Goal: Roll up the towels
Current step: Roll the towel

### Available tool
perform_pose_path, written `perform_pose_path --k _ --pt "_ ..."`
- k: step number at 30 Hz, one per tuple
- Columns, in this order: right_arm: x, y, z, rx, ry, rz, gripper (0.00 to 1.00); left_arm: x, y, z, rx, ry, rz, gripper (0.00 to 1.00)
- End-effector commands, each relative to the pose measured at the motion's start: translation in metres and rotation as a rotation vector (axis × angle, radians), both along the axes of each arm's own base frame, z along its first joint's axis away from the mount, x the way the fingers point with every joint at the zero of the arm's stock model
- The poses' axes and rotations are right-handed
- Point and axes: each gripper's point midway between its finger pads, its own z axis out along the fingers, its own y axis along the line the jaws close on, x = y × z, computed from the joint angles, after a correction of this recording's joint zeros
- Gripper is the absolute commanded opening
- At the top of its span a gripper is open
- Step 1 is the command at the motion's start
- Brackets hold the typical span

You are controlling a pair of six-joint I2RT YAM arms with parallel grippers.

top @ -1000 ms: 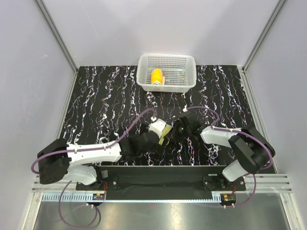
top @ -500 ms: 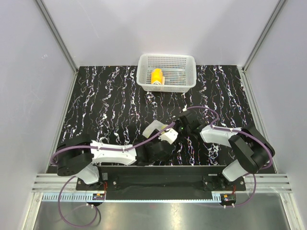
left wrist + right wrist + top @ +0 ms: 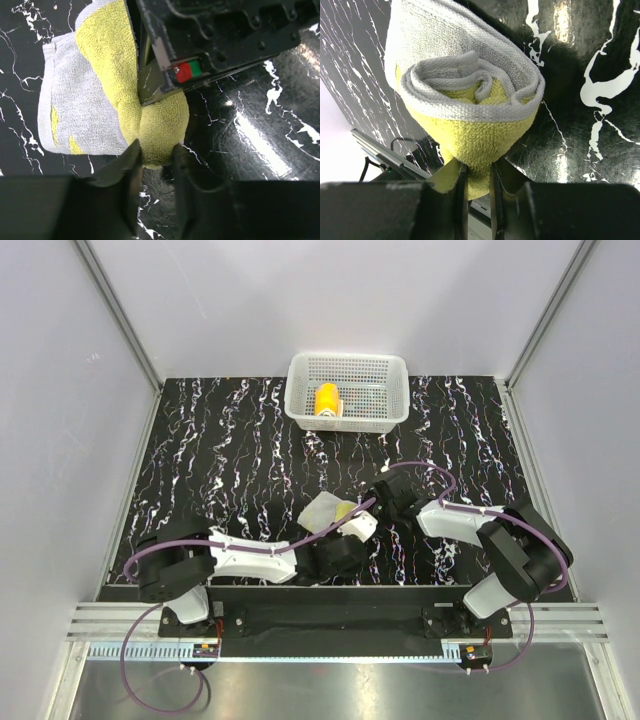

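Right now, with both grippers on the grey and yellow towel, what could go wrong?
The right gripper pinches only the yellow outer layer of the rolled grey and yellow towel; its loose coil may unroll if pulled.
The left gripper grips the same towel close beside it; the two may collide or pull the roll apart.

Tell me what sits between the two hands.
The grey-and-yellow towel, partly rolled, pinched by the left hand and the right hand; both wrist views show it.
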Motion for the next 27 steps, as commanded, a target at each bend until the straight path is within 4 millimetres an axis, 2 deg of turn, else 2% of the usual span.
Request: perform_pose_path --k 1,3,5,6,8,9,10,13,14,15,17,22,23,24,26,27 --pt "-0.015 -0.008 -0.006 -0.049 0.051 0.02 0.17 0.004 -0.025 0.013 -0.093 0.001 -0.014 0.24" --pt "-0.018 -0.008 -0.006 -0.047 0.056 0.027 0.18 0.004 -0.028 0.012 -0.111 0.025 -0.036 0.03" --pt "-0.021 -0.01 -0.007 -0.054 0.061 0.029 0.18 0.006 -0.026 0.009 -0.129 0.054 -0.054 0.0" --pt "-0.023 -0.013 -0.008 -0.065 0.067 0.028 0.2 0.002 -0.033 0.01 -0.163 0.09 -0.091 0.0" --pt "-0.021 -0.017 -0.004 -0.083 0.052 0.019 0.34 0.007 -0.032 0.008 -0.201 0.137 -0.109 0.0" --pt "-0.023 -0.021 -0.002 -0.098 0.056 0.012 0.42 0.002 -0.034 0.005 -0.222 0.181 -0.138 0.0" --pt "-0.019 -0.023 0.001 -0.115 0.038 0.001 0.6 0.007 -0.03 0.004 -0.238 0.2 -0.132 0.0" --pt "-0.015 -0.032 0.014 -0.16 0.023 -0.025 0.79 0.006 -0.03 0.006 -0.285 0.245 -0.148 0.0" --pt "-0.012 -0.036 0.017 -0.185 0.005 -0.039 0.9 0.007 -0.028 0.007 -0.295 0.248 -0.147 0.0" --pt "-0.009 -0.04 0.025 -0.202 -0.006 -0.051 0.94 0.006 -0.028 0.008 -0.304 0.249 -0.149 0.0" --pt "-0.001 -0.051 0.03 -0.253 -0.037 -0.096 1.0 0.004 -0.027 0.007 -0.31 0.261 -0.157 0.0" --pt "0.01 -0.076 0.051 -0.26 -0.08 -0.214 1.0 0.002 -0.027 0.008 -0.365 0.311 -0.168 0.0" --pt "0.012 -0.08 0.055 -0.26 -0.091 -0.236 1.0 0.007 -0.024 0.008 -0.387 0.316 -0.155 0.0" --pt "0.012 -0.083 0.065 -0.238 -0.125 -0.25 1.0 0.003 -0.026 0.01 -0.423 0.355 -0.172 0.0" --pt "0.014 -0.085 0.077 -0.2 -0.176 -0.269 1.0 0.01 -0.02 0.01 -0.473 0.381 -0.161 0.0" --pt "0.013 -0.085 0.089 -0.158 -0.219 -0.283 1.0 0.007 -0.021 0.012 -0.506 0.419 -0.17 0.0"
